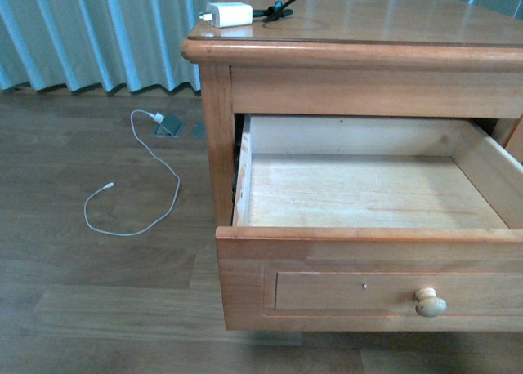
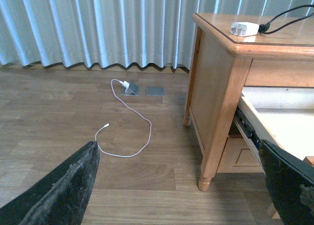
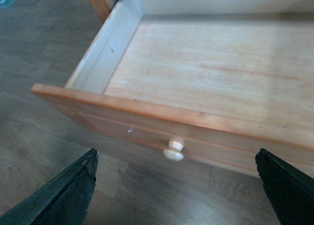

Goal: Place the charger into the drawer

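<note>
Charger (image 1: 230,15) lies on the nightstand top (image 1: 392,23), drawer (image 1: 368,237) stands open, left gripper (image 2: 179,151) and right gripper (image 3: 176,156) jaws spread, so we pinch its white body, not the cable (image 1: 280,9).

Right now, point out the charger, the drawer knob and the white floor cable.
charger (image 1: 230,15), front view, top of white block
drawer knob (image 1: 430,304), front view, round face
white cable (image 2: 126,83), left wrist view, plug end on floor
</note>
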`<state>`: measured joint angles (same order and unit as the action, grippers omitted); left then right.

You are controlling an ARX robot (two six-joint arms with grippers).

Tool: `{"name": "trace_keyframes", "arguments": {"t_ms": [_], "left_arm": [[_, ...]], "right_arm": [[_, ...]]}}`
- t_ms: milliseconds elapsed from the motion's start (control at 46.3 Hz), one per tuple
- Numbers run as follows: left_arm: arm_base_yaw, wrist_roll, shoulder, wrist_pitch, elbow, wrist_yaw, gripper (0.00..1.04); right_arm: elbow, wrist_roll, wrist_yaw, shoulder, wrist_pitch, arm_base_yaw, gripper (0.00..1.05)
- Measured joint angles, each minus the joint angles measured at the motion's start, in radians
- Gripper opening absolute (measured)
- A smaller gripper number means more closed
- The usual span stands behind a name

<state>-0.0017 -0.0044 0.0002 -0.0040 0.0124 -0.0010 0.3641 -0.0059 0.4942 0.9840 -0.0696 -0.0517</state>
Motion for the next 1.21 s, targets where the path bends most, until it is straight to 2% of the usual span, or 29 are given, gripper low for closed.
{"name": "trace_keyframes", "arguments": {"t_ms": [324, 540, 713, 821, 886, 950, 1210], "left_arm": [[0.000, 0.000, 0.000, 0.000, 0.000, 0.000, 0.99], [0.000, 0.000, 0.000, 0.000, 0.000, 0.000, 0.99], [0.000, 0.000, 0.000, 0.000, 0.000, 0.000, 0.99], [0.000, 0.000, 0.000, 0.000, 0.000, -0.001, 0.99], [0.000, 0.000, 0.000, 0.000, 0.000, 0.000, 0.99], [0.000, 0.000, 0.000, 0.000, 0.000, 0.000, 0.99], [0.000, 0.000, 0.000, 0.000, 0.000, 0.000, 0.99]], "right_arm": [[0.048, 0.026, 0.065, -0.134, 0.004, -0.156, 0.96], [0.029, 0.058, 0.211, -0.267, 0.035, -0.333, 0.96], [0.020, 0.066, 0.192, -0.279, 0.024, -0.356, 0.96], [-0.099, 0.034, -0.099, -0.343, -0.240, -0.278, 0.79], [-0.151, 0.023, -0.218, -0.394, -0.301, -0.230, 0.65], [-0.185, 0.017, -0.263, -0.436, -0.301, -0.190, 0.50], [-0.258, 0.010, -0.350, -0.540, -0.266, -0.099, 0.08]]}}
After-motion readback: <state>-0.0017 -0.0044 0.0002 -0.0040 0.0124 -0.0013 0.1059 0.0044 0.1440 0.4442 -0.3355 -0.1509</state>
